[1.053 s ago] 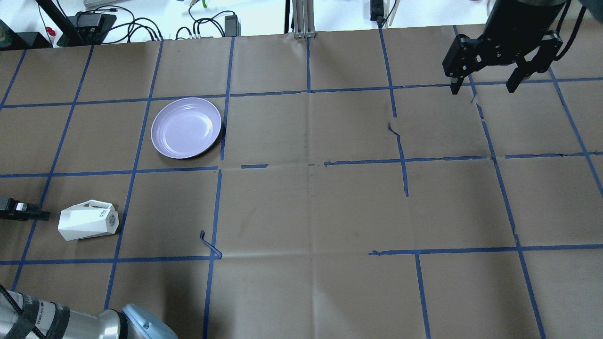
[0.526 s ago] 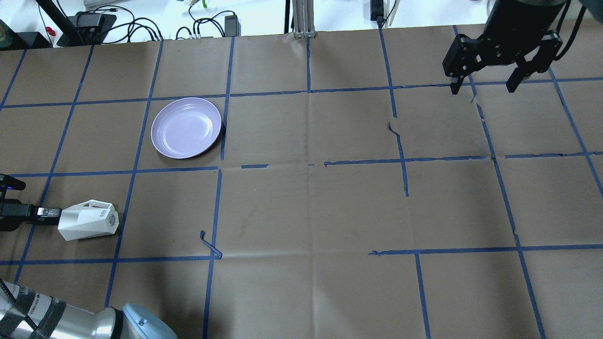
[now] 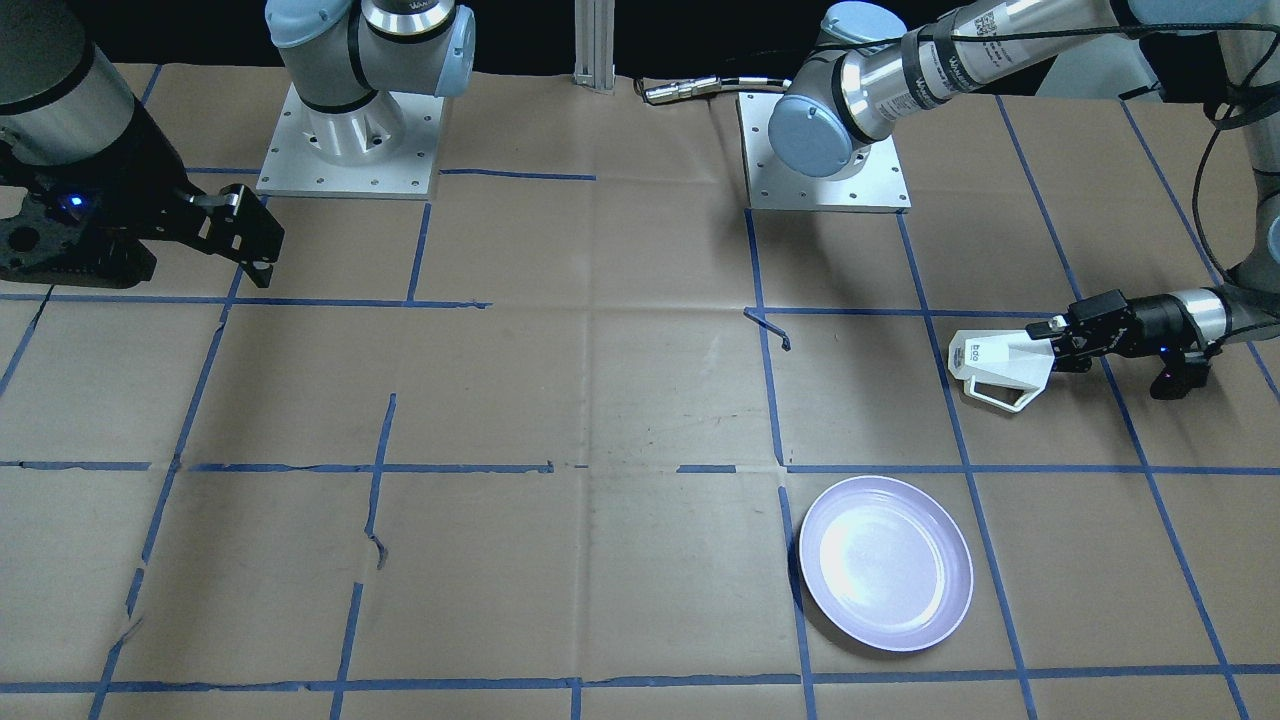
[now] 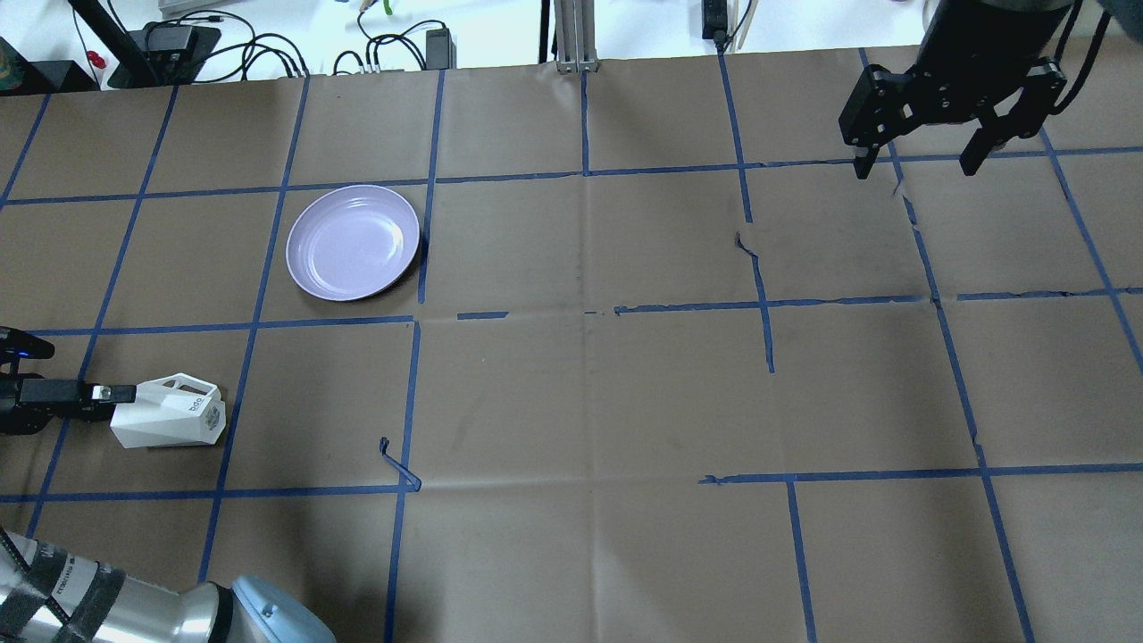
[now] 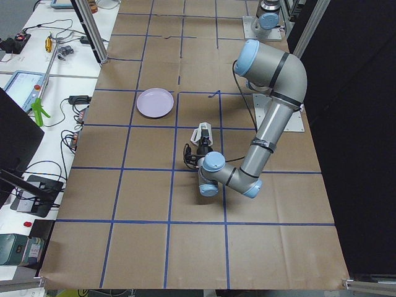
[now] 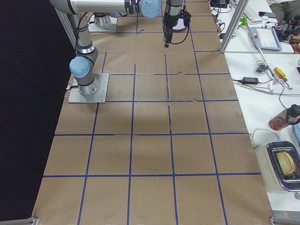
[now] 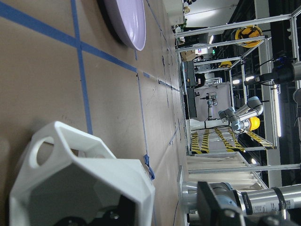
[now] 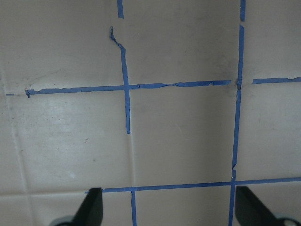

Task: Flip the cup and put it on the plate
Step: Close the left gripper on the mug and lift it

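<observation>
Lane, cup (image 4: 170,413) to plate (image 4: 353,243) — flat taped paper (image 4: 268,357) between them, well apart. Left gripper (image 4: 120,393) occupies cup's open end.

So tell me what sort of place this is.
Probably a robotics lab: robot base plates bolted to a table gridded with blue tape, cables on a side bench, another robot arm in the background.

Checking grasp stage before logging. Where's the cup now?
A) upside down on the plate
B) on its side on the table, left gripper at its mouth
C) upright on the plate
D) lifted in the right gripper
B: the cup lies on its side on the table, clear of the plate, with the left gripper at its open end.
</observation>
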Controlling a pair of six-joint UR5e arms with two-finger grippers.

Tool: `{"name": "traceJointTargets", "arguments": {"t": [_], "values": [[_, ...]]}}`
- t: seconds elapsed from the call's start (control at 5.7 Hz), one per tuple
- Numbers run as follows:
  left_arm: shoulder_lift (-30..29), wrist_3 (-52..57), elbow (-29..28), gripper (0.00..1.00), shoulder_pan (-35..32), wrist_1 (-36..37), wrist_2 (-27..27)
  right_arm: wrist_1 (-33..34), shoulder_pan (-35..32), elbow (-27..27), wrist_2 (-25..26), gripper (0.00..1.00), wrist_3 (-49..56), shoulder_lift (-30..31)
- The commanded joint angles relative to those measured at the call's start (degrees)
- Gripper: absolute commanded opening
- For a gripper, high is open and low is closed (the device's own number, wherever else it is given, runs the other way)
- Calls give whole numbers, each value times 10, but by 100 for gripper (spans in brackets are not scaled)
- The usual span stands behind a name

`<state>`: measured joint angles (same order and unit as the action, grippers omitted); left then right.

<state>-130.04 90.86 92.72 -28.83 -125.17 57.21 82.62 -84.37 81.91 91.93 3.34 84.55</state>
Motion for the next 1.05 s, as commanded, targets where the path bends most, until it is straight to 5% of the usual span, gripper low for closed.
{"name": "traceJointTargets", "arguments": {"t": [0.0, 0.18, 0.88], "values": [[0, 5, -3, 8, 0, -2, 1, 0, 0, 0, 0, 100, 0, 0], [2, 3, -11, 0, 0, -4, 1, 0, 0, 0, 0, 100, 0, 0], [135, -87, -23, 0, 16, -149, -63, 0, 0, 0, 0, 100, 0, 0]]}}
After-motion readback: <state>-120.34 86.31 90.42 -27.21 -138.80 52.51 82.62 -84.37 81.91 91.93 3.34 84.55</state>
